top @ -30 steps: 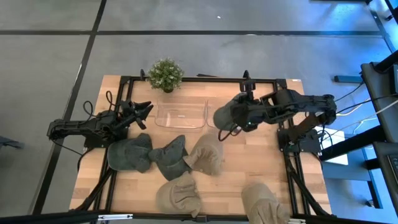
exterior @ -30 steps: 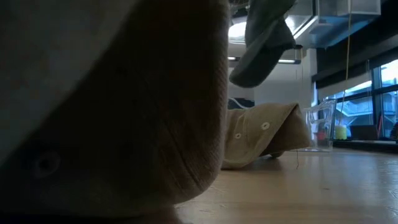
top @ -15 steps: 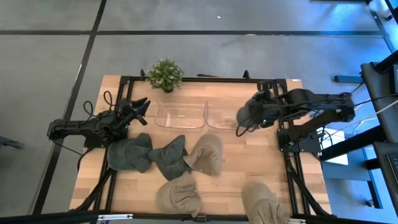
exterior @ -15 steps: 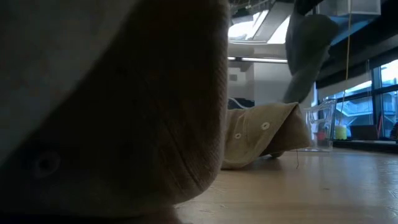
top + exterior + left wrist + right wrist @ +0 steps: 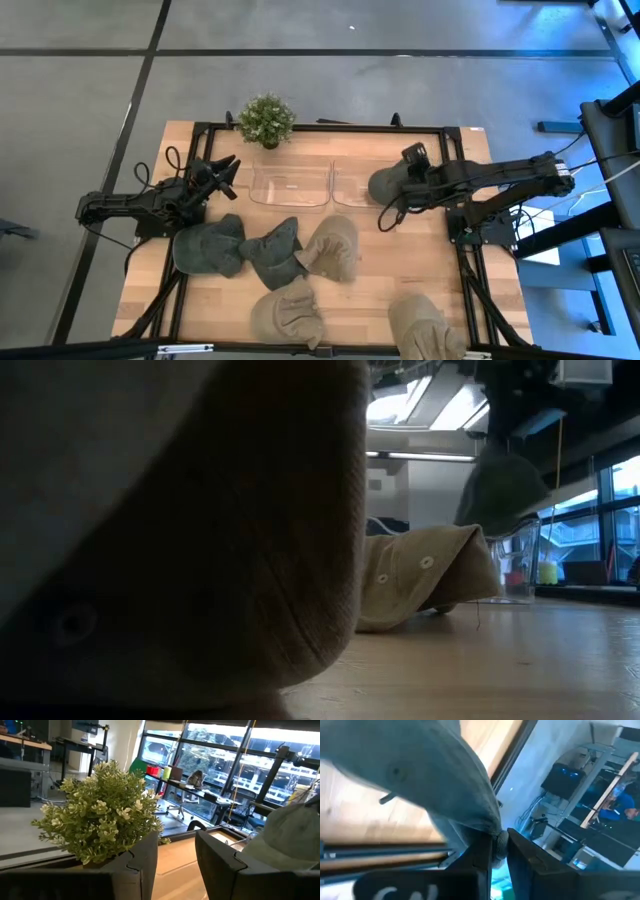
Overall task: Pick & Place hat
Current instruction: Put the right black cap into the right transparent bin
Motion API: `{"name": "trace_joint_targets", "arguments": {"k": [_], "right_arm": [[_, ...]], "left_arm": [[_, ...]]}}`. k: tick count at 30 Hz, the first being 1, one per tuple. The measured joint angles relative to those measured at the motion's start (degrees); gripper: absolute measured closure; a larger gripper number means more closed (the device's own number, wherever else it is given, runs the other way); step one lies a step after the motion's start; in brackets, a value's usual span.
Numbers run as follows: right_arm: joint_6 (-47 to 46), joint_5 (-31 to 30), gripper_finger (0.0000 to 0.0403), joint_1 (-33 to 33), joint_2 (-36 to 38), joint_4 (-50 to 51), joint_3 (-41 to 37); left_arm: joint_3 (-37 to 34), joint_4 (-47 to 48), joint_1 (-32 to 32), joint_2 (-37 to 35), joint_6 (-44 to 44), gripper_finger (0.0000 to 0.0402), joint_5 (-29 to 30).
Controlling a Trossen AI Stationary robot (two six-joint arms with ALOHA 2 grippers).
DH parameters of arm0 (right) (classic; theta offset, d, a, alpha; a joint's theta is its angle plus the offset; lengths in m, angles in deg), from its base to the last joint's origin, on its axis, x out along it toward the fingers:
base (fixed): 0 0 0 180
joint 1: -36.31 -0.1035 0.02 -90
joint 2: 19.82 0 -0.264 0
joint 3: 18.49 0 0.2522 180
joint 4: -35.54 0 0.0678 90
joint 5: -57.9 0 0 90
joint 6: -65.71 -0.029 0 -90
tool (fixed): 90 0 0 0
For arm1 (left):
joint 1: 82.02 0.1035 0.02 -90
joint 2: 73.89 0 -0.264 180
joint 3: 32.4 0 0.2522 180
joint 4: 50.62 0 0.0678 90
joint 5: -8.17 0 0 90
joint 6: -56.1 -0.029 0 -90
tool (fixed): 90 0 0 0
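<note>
- 2 dark arms work over the wooden table (image 5: 420, 265), 1 from each side.
- Right gripper (image 5: 415, 172) sits at about 2 o'clock on the table and pinches a grey-green bucket hat (image 5: 388, 185) by a gathered fold of its cloth; in the right wrist view the fingers (image 5: 482, 851) press together on that fold and the hat (image 5: 410, 765) hangs from them.
- From above, the held hat overlaps the right end of the right-hand clear plastic bin (image 5: 352, 186); in the low view it (image 5: 498, 485) hangs above the bin (image 5: 518, 555), and I cannot tell whether they touch.
- Left gripper (image 5: 222, 171) waits at about 10 o'clock, its fingers (image 5: 142, 865) spread apart with nothing between them, pointing toward the potted plant (image 5: 266, 120) at 12 o'clock.
- 2 clear bins stand side by side below the plant; the left bin (image 5: 290, 186) holds nothing visible.
- 5 more hats lie on the table: a grey one (image 5: 208, 248) at 8 o'clock, a darker grey one (image 5: 272, 252) touching it, a tan one (image 5: 332, 248) near the centre, a tan one (image 5: 288, 312) at 6 o'clock and a tan one (image 5: 425, 325) at 5 o'clock.
</note>
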Motion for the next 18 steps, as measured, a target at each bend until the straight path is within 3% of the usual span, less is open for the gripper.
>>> {"name": "trace_joint_targets", "arguments": {"k": [7,18], "right_arm": [[1.2,-1.9,0.0355,0.1,0.0,-0.6,-4.3],[1.0,-1.8,0.0330,0.1,0.0,-2.7,-4.6]], "left_arm": [[0.0,1.3,0.0,0.0,0.0,0.0274,0.0],[0.0,1.4,0.0,0.0,0.0,0.0274,0.5]]}}
